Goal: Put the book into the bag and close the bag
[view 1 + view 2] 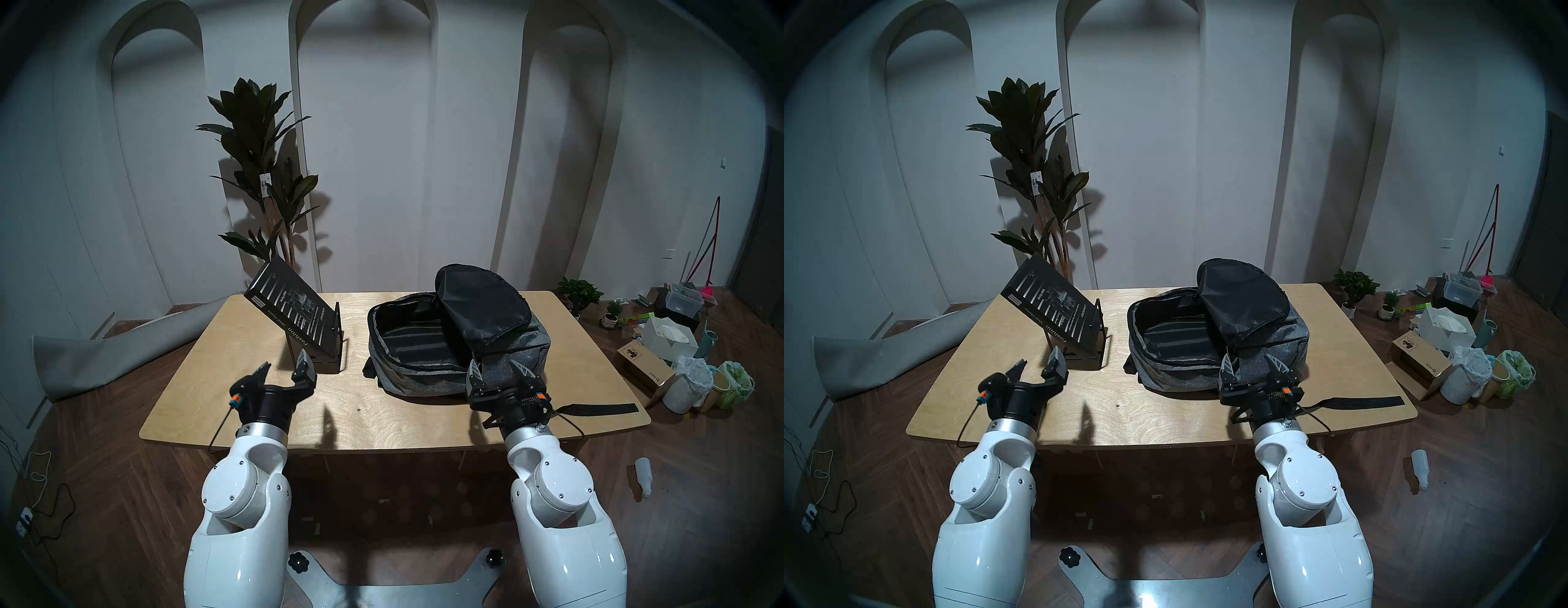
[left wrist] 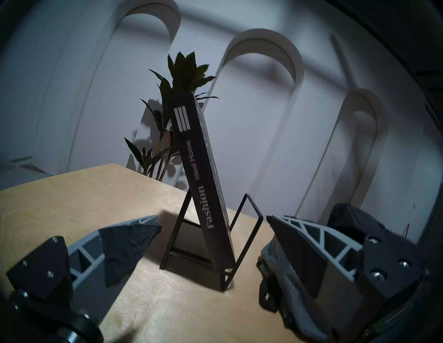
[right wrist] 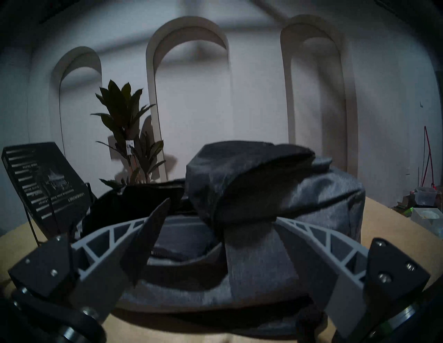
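The left gripper (image 1: 283, 364) hangs over the desk's (image 1: 263, 407) near left part, fingers spread wide, holding nothing. Just beyond it, toward the far left corner, one book (image 1: 292, 312) leans tilted back in one black wire stand (image 1: 335, 339), spine facing this gripper, long axis sloping up and away; the left arm is plainly the nearer. Further right lies one grey backpack (image 1: 428, 365), unzipped, flap thrown back. The right gripper (image 1: 496, 369) hovers at its near edge, fingers apart, empty.

Book (image 1: 292, 312) on stand (image 1: 326, 346), left of bag (image 1: 458, 339).
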